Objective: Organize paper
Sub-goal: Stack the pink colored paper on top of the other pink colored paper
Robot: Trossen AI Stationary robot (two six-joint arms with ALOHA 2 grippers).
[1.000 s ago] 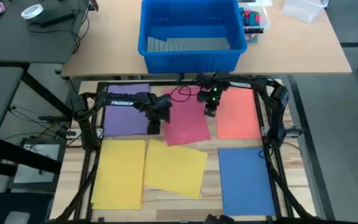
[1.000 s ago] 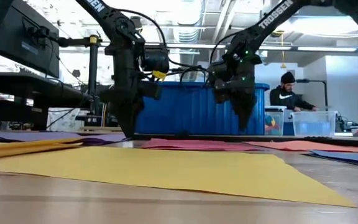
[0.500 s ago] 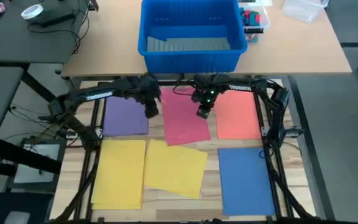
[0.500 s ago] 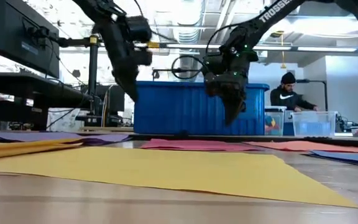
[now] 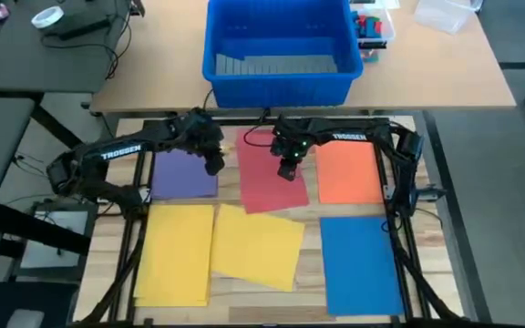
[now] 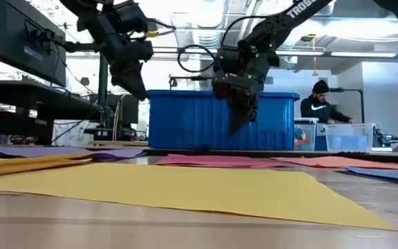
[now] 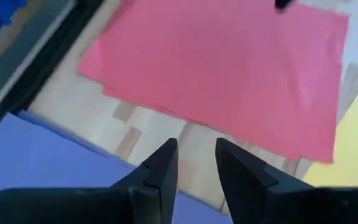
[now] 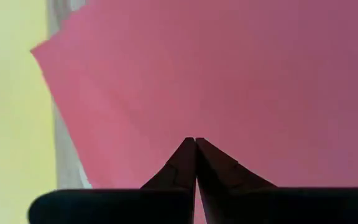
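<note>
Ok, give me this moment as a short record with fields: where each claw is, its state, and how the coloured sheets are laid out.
left claw: raised over the purple sheet's right edge, slightly open, holding nothing
right claw: raised over the red sheet, shut, holding nothing
far row: purple, red, orange sheet
near row: yellow sheets, a tilted yellow sheet, blue sheet
beyond the frame: blue bin

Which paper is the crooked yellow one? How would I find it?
Find the big blue bin at the far side, then come past the red sheet toward the near edge of the table. There lie two yellow papers side by side. The crooked yellow one is the one nearer the blue sheet; it sits turned at an angle, while its yellow neighbour lies straight.
</note>
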